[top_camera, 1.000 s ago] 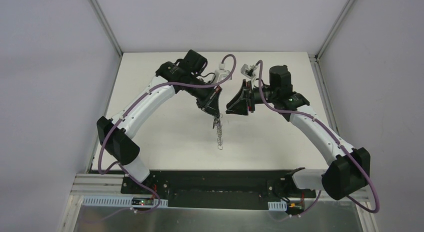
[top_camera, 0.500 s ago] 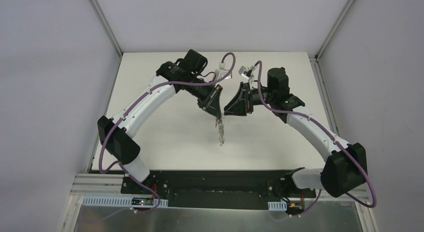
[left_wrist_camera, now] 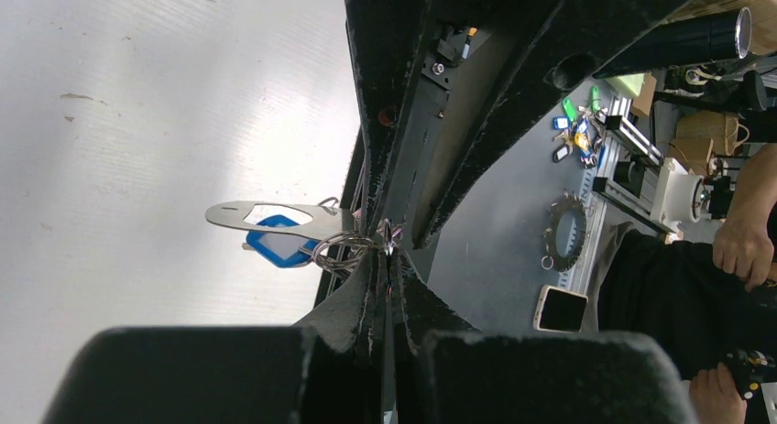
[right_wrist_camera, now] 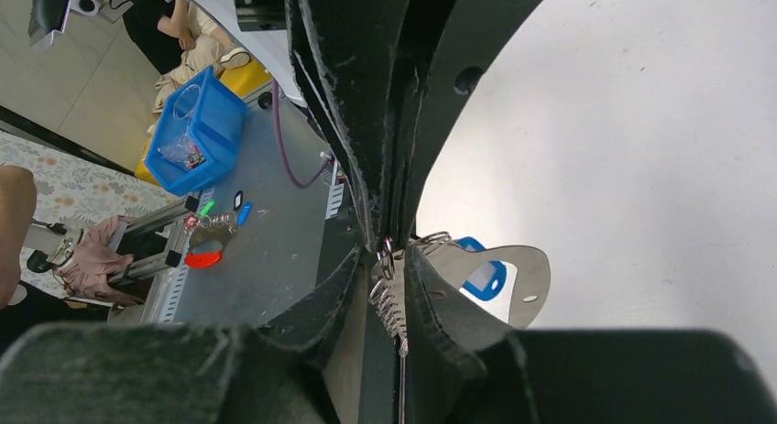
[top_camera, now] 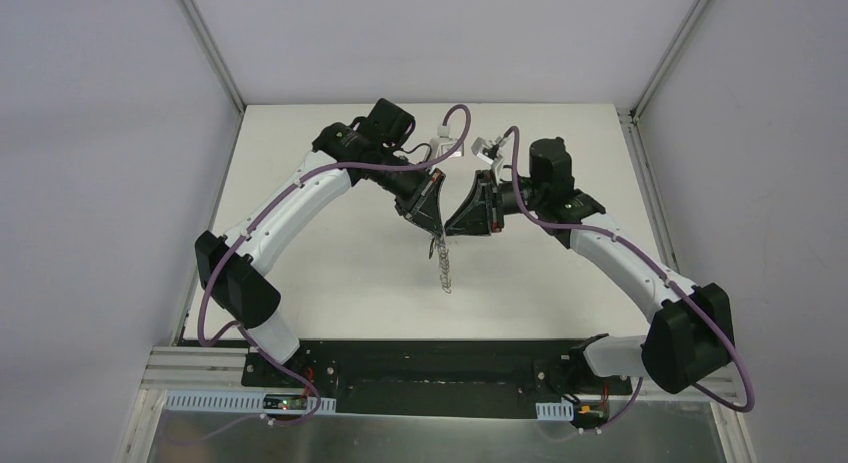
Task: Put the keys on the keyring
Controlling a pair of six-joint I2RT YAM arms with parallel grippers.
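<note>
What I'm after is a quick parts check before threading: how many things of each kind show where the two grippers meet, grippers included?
Keyring: 1
Blue key tag: 1
Grippers: 2 (left gripper, right gripper)
Total: 4

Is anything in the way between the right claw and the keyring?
Nothing visible is. The right gripper sits right at the keyring, with its dangling clips hanging between the fingers. The left gripper pinches the same spot from the opposite side, and the blue tag shows through the loop.
</note>
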